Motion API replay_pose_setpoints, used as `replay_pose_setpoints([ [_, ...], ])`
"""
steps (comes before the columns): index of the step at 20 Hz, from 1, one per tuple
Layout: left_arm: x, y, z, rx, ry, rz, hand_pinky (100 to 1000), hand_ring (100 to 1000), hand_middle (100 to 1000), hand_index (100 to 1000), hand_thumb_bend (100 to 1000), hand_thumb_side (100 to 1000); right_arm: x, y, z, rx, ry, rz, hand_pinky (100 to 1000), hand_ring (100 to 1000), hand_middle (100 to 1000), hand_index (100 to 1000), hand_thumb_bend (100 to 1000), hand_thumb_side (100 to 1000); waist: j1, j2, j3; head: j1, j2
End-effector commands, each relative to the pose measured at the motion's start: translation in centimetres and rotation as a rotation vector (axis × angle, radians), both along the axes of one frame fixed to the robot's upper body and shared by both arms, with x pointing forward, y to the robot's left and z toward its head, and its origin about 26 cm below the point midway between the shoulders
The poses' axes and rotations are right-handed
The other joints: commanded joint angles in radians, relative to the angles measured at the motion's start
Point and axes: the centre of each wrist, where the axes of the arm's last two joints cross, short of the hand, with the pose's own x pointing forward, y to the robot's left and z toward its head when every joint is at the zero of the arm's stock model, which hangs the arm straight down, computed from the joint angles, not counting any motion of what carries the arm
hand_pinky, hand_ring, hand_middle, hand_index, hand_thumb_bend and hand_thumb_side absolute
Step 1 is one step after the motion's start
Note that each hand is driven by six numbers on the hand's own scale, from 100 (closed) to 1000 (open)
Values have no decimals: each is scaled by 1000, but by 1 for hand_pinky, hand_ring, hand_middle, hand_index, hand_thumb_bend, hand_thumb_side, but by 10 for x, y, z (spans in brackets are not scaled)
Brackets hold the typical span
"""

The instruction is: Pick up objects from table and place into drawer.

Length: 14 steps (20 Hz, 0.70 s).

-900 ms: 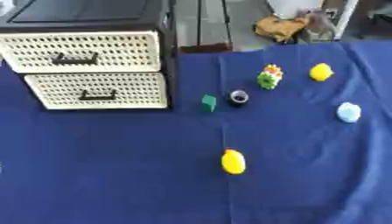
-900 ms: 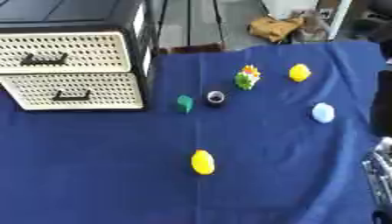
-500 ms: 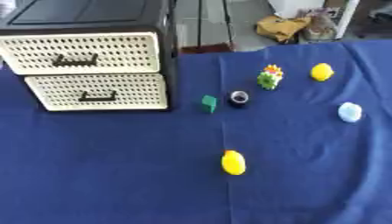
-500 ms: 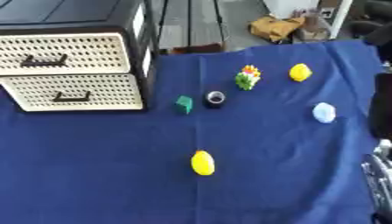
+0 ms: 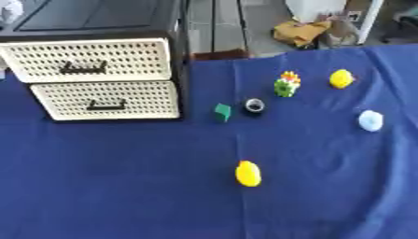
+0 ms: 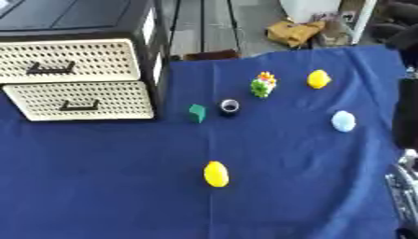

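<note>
1. Drawers: a black cabinet (image 5: 176, 28) stands at the far left of the worktop (image 5: 122, 186), which is covered in blue cloth. It holds two cream perforated drawers, the upper drawer (image 5: 86, 60) and the lower drawer (image 5: 106, 100), both closed, each with a dark handle.
2. Near the cabinet's right foot lie a small green block (image 5: 222, 112) and, just beside it, a dark ring-shaped thing (image 5: 254, 105).
3. Farther right sit a green toy with orange and white bits (image 5: 286, 84), a yellow object (image 5: 340, 78) and, nearer the edge, a pale blue object (image 5: 371, 121).
4. A yellow egg-shaped object (image 5: 248, 173) lies alone, nearer the robot.
5. Right hand (image 6: 404, 191): only a metallic part shows at the right eye view's lower right edge; I cannot tell how its fingers stand. The left hand shows nowhere.
</note>
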Motion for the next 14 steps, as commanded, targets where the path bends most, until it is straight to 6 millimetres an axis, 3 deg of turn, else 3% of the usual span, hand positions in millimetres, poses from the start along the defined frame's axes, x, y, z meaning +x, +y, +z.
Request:
replay_pose_setpoints([
  [1, -8, 6, 15, 180, -8, 146, 297, 472, 541, 934, 100, 730, -3, -1, 6, -25, -20, 5, 722, 788, 529, 784, 100, 962, 1, -27, -1, 4, 5],
  [5, -10, 9, 12, 298, 66, 277, 255, 379, 478, 936, 100, 630, -3, -1, 5, -33, -18, 10, 723, 789, 527, 784, 100, 962, 2, -29, -8, 6, 4],
  [7, -11, 11, 13, 359, 117, 326, 233, 326, 421, 937, 100, 617, -3, -1, 4, -36, -17, 12, 722, 789, 527, 784, 100, 962, 2, -30, -9, 6, 5],
  [11, -13, 12, 17, 539, 272, 396, 244, 296, 393, 972, 100, 610, -3, 0, 4, -45, -14, 18, 723, 790, 525, 784, 100, 962, 2, -31, -12, 9, 8],
  [14, -15, 12, 26, 642, 358, 440, 158, 174, 284, 982, 100, 479, -3, 1, 2, -52, -10, 21, 724, 790, 523, 784, 100, 961, 4, -32, -13, 12, 9],
])
